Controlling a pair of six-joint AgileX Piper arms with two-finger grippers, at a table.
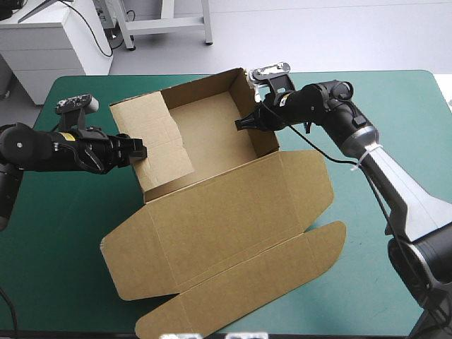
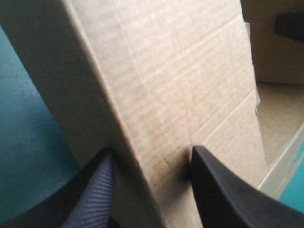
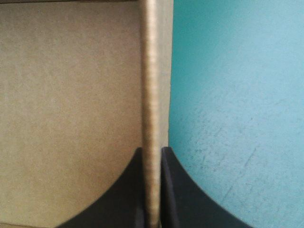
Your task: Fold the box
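The brown box (image 1: 212, 127) stands as an open tray on the teal-green counter (image 1: 56, 247), slightly toward 12 o'clock of centre, with its lid (image 1: 233, 226) lying flat toward 6 o'clock. The left pincer (image 1: 140, 150) is at the tray's 9 o'clock wall, released, its black fingers (image 2: 223, 190) spread astride the wall's folded top edge. The right pincer (image 1: 244, 123) is clenched on the 3 o'clock wall, the board's edge between its fingers.

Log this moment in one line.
brown cardboard box: walls up, lid flat | left pincer: open astride wall | right pincer: shut on opposite wall
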